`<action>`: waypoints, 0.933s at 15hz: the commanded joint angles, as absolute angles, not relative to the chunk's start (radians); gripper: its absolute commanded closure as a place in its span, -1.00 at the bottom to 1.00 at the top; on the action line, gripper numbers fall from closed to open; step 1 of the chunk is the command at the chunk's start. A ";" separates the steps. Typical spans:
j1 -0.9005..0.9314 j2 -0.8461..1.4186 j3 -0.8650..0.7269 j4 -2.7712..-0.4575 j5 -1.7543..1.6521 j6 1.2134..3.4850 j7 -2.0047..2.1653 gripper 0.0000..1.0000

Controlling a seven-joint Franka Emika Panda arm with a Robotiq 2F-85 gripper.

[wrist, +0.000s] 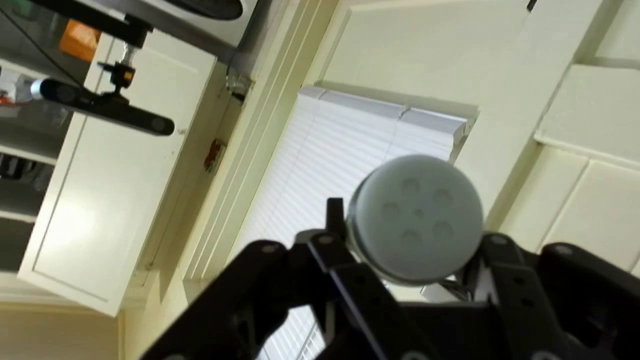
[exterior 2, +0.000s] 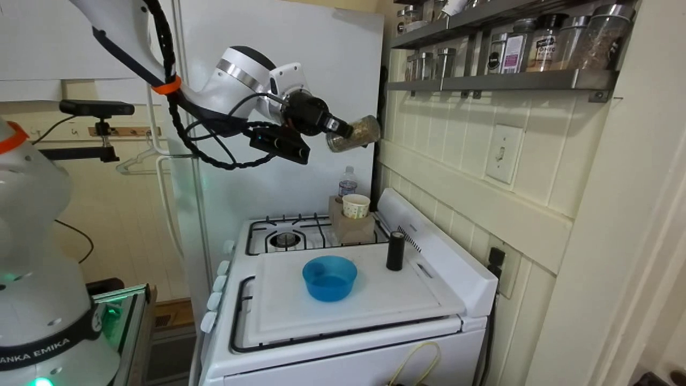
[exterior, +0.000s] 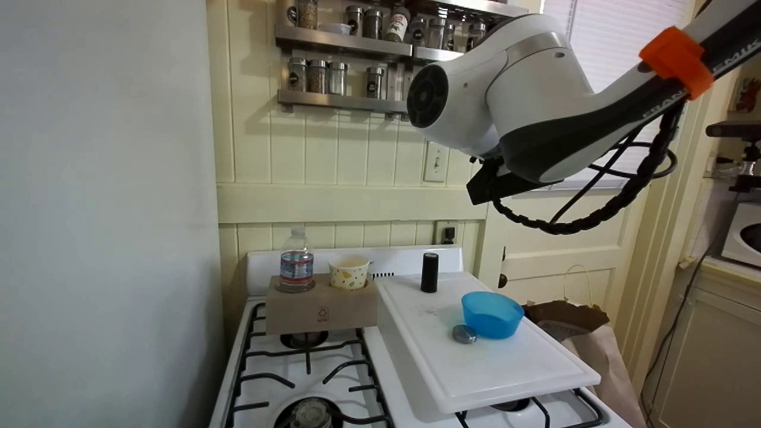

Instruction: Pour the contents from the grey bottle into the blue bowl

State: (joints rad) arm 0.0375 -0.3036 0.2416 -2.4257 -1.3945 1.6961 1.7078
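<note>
The grey bottle is a clear-sided jar with brownish contents, held high above the stove. In the wrist view its round grey top with several holes faces the camera. It lies tilted, holed end slightly lower in an exterior view. My gripper is shut on it, with black fingers on both sides in the wrist view. The bottle and fingers are hidden behind the arm in an exterior view. The blue bowl stands upright on the white board, well below the gripper; it shows in both exterior views.
A round metal lid lies beside the bowl on the white board. A small black bottle stands behind. A clear water bottle and paper cup sit in a cardboard holder. Wall shelves hold jars.
</note>
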 commanded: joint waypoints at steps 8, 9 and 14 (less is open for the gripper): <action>0.106 -0.256 0.138 -2.391 -1.441 1.641 1.701 0.53; 0.106 -0.260 0.131 -2.389 -1.436 1.651 1.704 0.53; 0.139 -0.208 0.155 -2.391 -1.523 1.639 1.638 0.53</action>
